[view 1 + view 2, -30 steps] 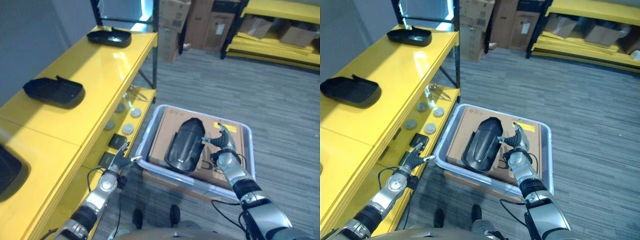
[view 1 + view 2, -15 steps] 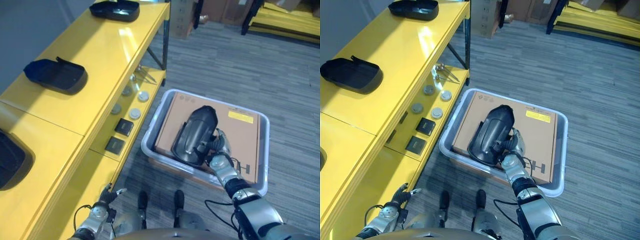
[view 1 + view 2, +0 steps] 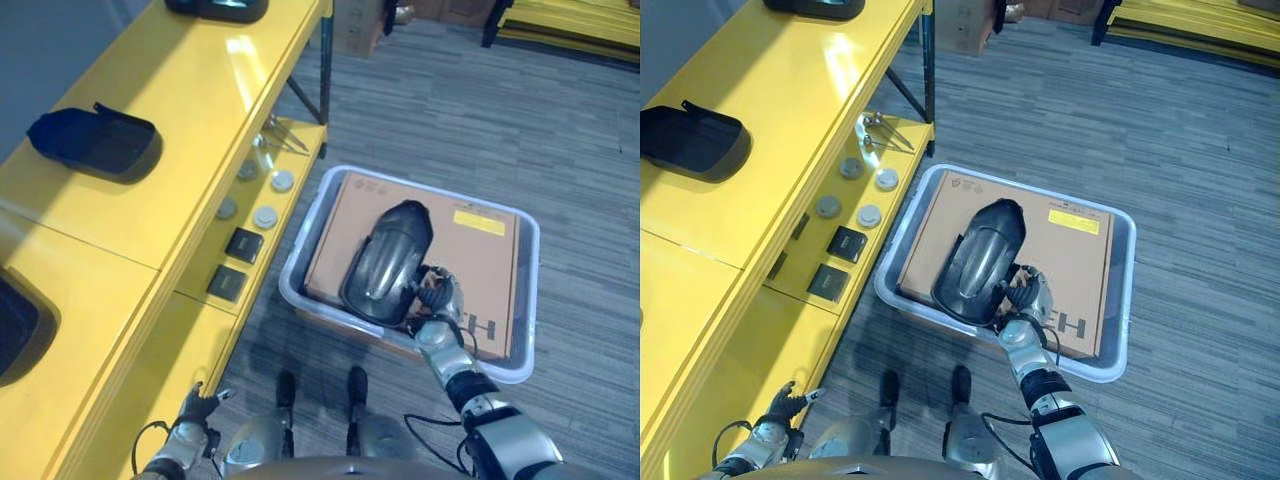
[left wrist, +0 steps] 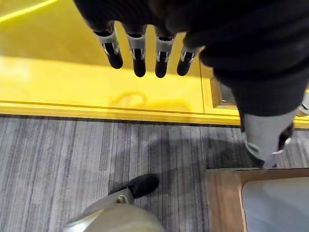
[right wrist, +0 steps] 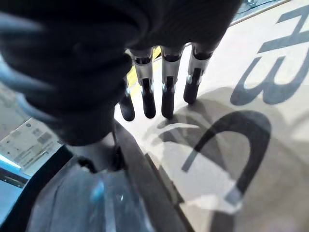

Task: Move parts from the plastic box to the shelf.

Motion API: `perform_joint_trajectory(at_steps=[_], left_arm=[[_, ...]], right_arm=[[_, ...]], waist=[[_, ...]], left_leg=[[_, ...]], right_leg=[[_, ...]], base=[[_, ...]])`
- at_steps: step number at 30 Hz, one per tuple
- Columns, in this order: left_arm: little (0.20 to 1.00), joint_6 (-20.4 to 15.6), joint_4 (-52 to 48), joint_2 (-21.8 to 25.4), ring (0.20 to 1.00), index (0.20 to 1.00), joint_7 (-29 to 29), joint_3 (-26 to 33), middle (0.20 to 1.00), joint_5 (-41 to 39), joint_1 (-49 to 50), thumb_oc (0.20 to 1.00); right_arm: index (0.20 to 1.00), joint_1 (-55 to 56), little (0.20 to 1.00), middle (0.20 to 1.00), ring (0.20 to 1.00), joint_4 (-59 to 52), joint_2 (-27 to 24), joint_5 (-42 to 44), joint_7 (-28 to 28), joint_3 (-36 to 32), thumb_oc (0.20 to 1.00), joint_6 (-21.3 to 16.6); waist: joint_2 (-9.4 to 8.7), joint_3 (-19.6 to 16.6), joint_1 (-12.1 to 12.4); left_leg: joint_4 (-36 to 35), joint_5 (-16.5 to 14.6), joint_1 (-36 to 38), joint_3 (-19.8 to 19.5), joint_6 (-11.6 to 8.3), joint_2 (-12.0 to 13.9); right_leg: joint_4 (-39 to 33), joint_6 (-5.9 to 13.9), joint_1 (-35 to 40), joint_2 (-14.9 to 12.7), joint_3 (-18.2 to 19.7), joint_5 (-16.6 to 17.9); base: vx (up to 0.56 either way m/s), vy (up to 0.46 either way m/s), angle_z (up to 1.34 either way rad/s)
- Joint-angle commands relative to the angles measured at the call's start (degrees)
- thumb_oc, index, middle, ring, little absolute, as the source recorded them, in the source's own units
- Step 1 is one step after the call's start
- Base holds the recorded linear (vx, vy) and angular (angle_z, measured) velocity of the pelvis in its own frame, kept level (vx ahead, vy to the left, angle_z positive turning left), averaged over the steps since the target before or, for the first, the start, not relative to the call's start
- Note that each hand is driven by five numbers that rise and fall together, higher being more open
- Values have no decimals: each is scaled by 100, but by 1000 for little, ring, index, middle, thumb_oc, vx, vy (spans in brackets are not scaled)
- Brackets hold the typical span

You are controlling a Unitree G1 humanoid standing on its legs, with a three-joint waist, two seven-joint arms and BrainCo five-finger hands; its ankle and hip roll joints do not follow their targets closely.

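Observation:
A glossy black curved part (image 3: pixel 388 262) lies on a brown cardboard sheet (image 3: pixel 1080 255) inside the grey plastic box (image 3: pixel 528 300) on the floor. My right hand (image 3: pixel 437 300) rests at the part's near right edge. In the right wrist view its fingers (image 5: pixel 166 92) reach out straight over the cardboard, with the part (image 5: pixel 96 198) beside the thumb. My left hand (image 3: pixel 785 405) hangs low in front of the yellow shelf (image 3: pixel 200 110), open and holding nothing. In the left wrist view its straight fingers (image 4: pixel 140 53) point at the shelf's yellow lower board.
Two black parts (image 3: pixel 95 140) (image 3: pixel 215 8) lie on the shelf top, and another shows at the left edge (image 3: pixel 15 330). The lower shelf level carries round discs (image 3: pixel 265 215) and black square pieces (image 3: pixel 243 243). Grey carpet floor lies right of the box.
The camera has tilted down. My left hand dropped from the box's near left corner to low beside the shelf. My right hand closed in on the part's near edge.

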Motion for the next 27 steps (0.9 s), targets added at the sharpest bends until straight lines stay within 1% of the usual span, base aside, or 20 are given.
perform_joint_trajectory(at_steps=[1, 4, 5, 9, 10, 11, 14, 16, 17, 18, 19, 22, 23, 25, 26, 27], left_arm=[[1000, -96, 212, 39, 1000, 1000, 189, -136, 1000, 55, -312, 1000], [1000, -143, 133, 52, 1000, 1000, 228, -60, 1000, -165, -340, 1000], [1000, -170, 122, 69, 1000, 1000, 217, -56, 1000, -215, -361, 1000], [1000, -187, 169, 130, 1000, 1000, 206, -20, 1000, -202, -353, 1000], [1000, -196, 196, 159, 1000, 1000, 193, 12, 1000, -213, -339, 1000], [1000, -223, 123, 268, 1000, 1000, 176, 74, 1000, -186, -279, 1000], [1000, -242, 34, 321, 1000, 1000, 161, 92, 1000, -175, -247, 1000], [1000, -295, -410, 475, 1000, 1000, 129, 105, 1000, -87, -194, 1000], [1000, -291, -417, 474, 1000, 1000, 127, 103, 1000, -86, -191, 1000], [1000, -333, -851, 569, 1000, 1000, 90, 144, 1000, -38, -160, 1000], [1000, -353, -1106, 617, 1000, 1000, 78, 167, 1000, -32, -149, 1000], [1000, -427, -1748, 682, 1000, 1000, 27, 196, 1000, -64, -216, 1000], [1000, -421, -1756, 683, 1000, 1000, 24, 193, 1000, -65, -215, 1000], [1000, -454, -2526, 769, 1000, 1000, -72, 198, 1000, -116, -277, 1000], [1000, -442, -3039, 816, 1000, 1000, -116, 133, 1000, 19, -459, 1000], [1000, -442, -3226, 791, 1000, 1000, -168, 133, 1000, -56, -534, 1000]], right_arm=[[200, -81, 200, 200, 200, 675, 319, 477, 532, 293, 200, -79], [200, -132, 200, 200, 200, 812, 287, 519, 623, 344, 200, -63], [200, -190, 200, 200, 200, 1091, 214, 556, 711, 344, 200, -63], [200, -259, 200, 200, 200, 1358, 25, 351, 792, 365, 200, 30], [200, -285, 200, 200, 200, 1528, -70, 310, 809, 341, 200, 63], [200, -412, 200, 200, 200, 1644, -348, 134, 878, 324, 200, 105], [200, -445, 200, 200, 200, 1594, -483, 45, 882, 323, 200, 120], [200, -522, 200, 200, 200, 1032, -910, -276, 944, 314, 200, 131], [200, -514, 200, 200, 200, 1019, -914, -280, 948, 309, 200, 138], [200, -481, 200, 200, 200, 314, -1284, -714, 930, 267, 200, 183], [200, -440, 200, 200, 200, -11, -1410, -851, 902, 198, 200, 187], [200, -320, 200, 200, 200, -780, -1753, -1300, 826, -24, 200, 209], [200, -299, 200, 200, 200, -811, -1755, -1311, 837, -41, 200, 225], [200, -142, 200, 200, 200, -1411, -1941, -1549, 842, -246, 200, 238], [200, 9, 200, 200, 200, -1962, -1982, -1709, 800, -521, 200, 212], [200, 89, 200, 200, 200, -2217, -2038, -1856, 828, -596, 200, 215]], waist=[[-115, -121, 94], [-120, -128, 102], [-121, -130, 119], [-132, -168, 154], [-134, -189, 169], [-146, -227, 198], [-154, -235, 207], [-192, -246, 210], [-190, -243, 213], [-217, -263, 189], [-227, -269, 175], [-266, -317, 132], [-265, -312, 138], [-291, -355, 105], [-329, -440, 51], [-346, -482, 36]], left_leg=[[-4, -140, -70, 107, -215, 245], [-4, -134, -75, 74, -219, 242], [-4, -130, -80, 47, -222, 239], [-4, -135, -84, 12, -226, 232], [-4, -142, -77, 1, -227, 233], [-4, -158, -59, -19, -222, 233], [-4, -162, -57, -27, -222, 234], [-4, -174, -33, -16, -218, 241], [-4, -176, -28, -15, -218, 242], [-4, -196, 5, 8, -215, 256], [-4, -207, 25, 25, -213, 264], [-4, -245, 94, 61, -210, 281], [-4, -248, 101, 62, -210, 282], [-4, -281, 160, 73, -208, 286], [-4, -265, 214, 97, -202, 299], [-4, -281, 249, 110, -202, 303]], right_leg=[[45, 517, 248, -428, 184, -381], [35, 518, 270, -431, 147, -385], [32, 520, 282, -435, 114, -383], [19, 527, 316, -436, 83, -392], [12, 530, 328, -436, 70, -399], [5, 531, 365, -435, 58, -407], [1, 534, 374, -437, 49, -409], [3, 539, 383, -430, 70, -413], [4, 539, 387, -430, 72, -413], [7, 547, 402, -420, 94, -421], [9, 550, 413, -417, 99, -424], [21, 549, 453, -401, 125, -459], [23, 549, 458, -400, 126, -462], [31, 543, 505, -391, 131, -489], [41, 531, 539, -383, 149, -483], [40, 530, 574, -379, 163, -497]], base=[[0, 0, 0], [0, 0, 0], [0, 0, 0], [7, -13, 13], [32, -10, 10], [28, -6, 7], [7, -10, 4], [0, 0, 0], [0, 0, 0], [0, 0, 0], [0, 0, 0], [2, -2, -1], [8, -13, -5], [6, -8, -4], [0, 0, 0], [33, -41, -4]])
